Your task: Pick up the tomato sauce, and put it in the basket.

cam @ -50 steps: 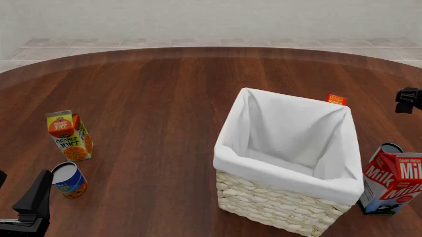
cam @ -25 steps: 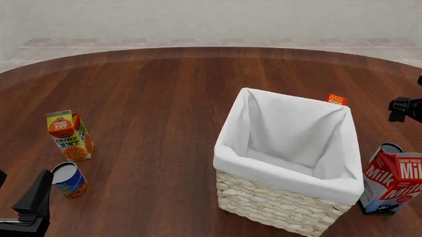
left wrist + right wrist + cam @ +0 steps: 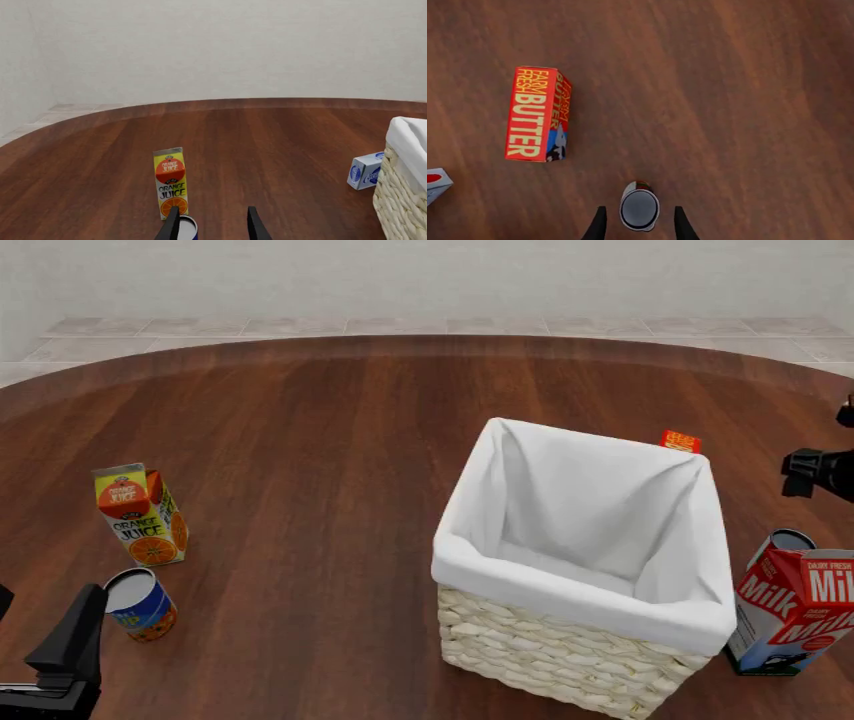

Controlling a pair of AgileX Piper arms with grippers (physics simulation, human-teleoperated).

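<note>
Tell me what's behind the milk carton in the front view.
A can stands behind the milk carton; only its grey top and a sliver of side show. Its label is covered, so from this view I can't confirm it's the tomato sauce.

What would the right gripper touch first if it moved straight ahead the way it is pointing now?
Most likely the tomato sauce can: it stands upright just ahead of the right gripper, lined up between the open fingers. How far below it sits is unclear.

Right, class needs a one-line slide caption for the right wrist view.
Open right tool poised above upright tomato sauce, butter carton lying nearby.
</note>
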